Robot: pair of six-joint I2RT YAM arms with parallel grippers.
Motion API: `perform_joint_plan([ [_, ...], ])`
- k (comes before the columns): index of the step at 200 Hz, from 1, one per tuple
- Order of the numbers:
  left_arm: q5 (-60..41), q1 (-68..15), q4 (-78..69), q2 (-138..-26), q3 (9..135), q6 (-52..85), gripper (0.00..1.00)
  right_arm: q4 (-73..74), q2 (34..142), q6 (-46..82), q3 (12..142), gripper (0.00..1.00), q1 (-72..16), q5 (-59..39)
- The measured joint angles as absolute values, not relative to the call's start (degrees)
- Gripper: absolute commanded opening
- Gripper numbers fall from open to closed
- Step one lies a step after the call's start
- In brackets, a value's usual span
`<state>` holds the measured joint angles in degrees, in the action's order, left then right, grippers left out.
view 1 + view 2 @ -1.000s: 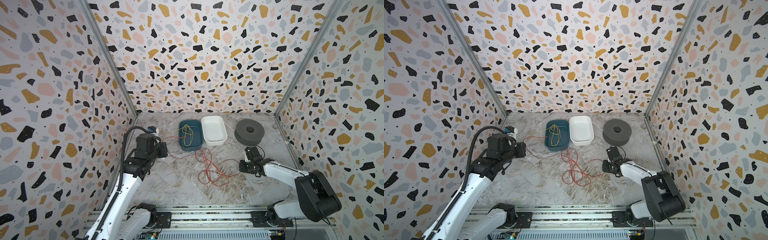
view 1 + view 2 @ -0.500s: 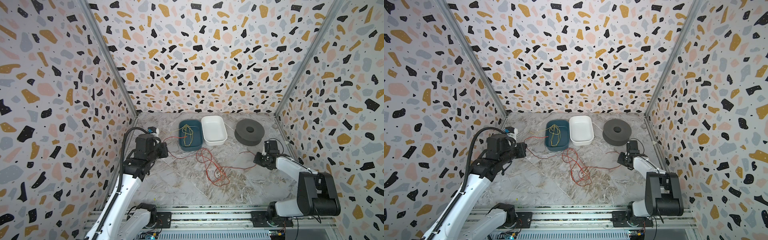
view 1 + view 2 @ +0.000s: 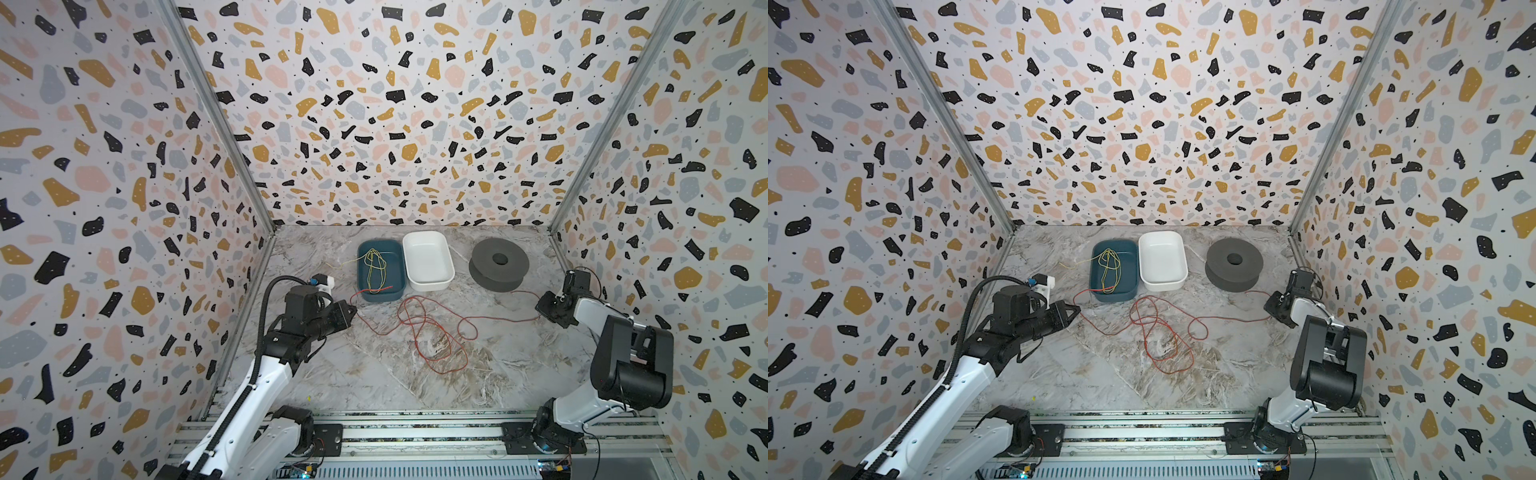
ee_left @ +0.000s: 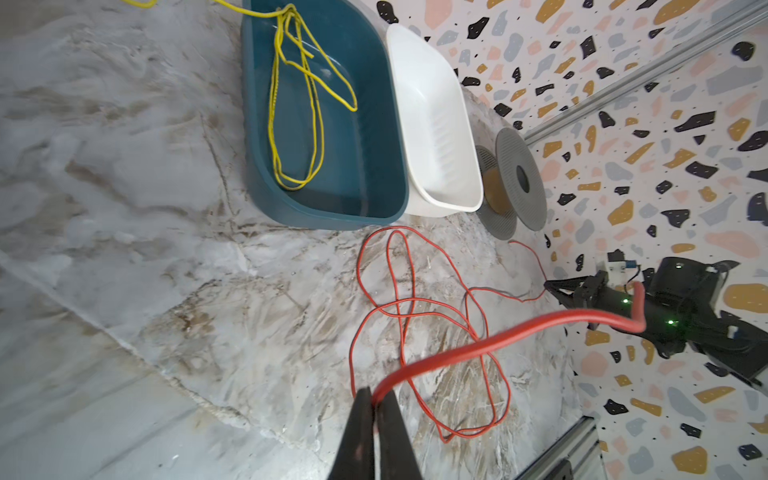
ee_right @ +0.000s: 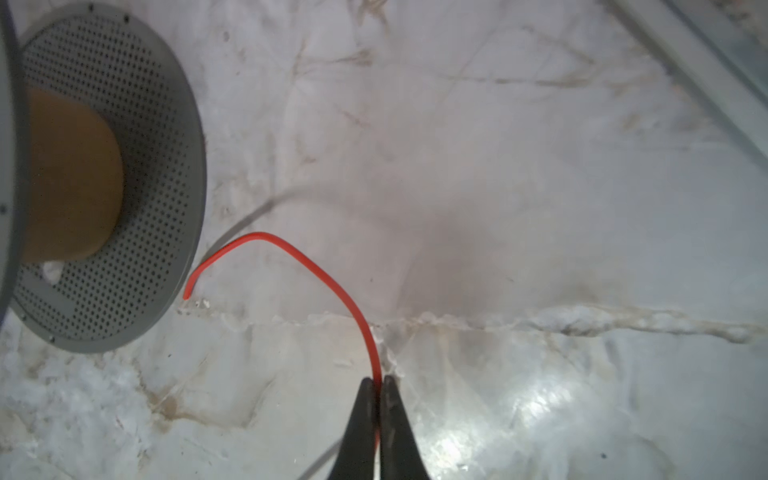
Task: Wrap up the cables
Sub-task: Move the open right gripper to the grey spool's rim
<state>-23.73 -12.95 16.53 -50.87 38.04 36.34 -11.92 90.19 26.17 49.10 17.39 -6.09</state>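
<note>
White links [image 3: 590,311], black joints [image 3: 627,374], black ribbed hose [image 3: 262,324] along left arm [image 3: 257,386], black tapered fingers [image 4: 361,428], green LEDs [image 4: 624,301] on right arm [image 4: 706,316]

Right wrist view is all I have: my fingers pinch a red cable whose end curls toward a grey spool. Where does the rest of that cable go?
Observer: In both top views the cable runs from the right gripper across the table in loose loops to the left gripper.
Operator: Is the left gripper gripping it?
Observer: Yes, the left wrist view shows its fingers shut on the cable.
Operator: Anything behind the loops?
Observer: A blue tray holding a yellow wire, with a white tray beside it.
</note>
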Motion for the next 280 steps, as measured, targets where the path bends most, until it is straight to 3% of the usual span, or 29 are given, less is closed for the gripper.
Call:
perform_joint_plan([
  [34,-23.7,-15.8,11.8,-50.7,36.4,38.7,0.00,-10.5,86.3,26.6,49.1,0.80,17.6,-10.9],
  [48,-23.7,-16.6,10.2,-50.7,34.7,39.5,0.00,-8.8,85.1,26.9,49.1,0.84,17.6,-14.0],
  [147,-23.2,-17.7,8.5,-51.1,32.2,40.8,0.00,14.9,92.9,35.2,44.9,0.84,16.4,-34.3],
  [280,-23.0,-17.8,10.6,-48.3,31.3,39.9,0.00,42.9,109.4,51.6,45.6,0.67,14.2,-41.4],
])
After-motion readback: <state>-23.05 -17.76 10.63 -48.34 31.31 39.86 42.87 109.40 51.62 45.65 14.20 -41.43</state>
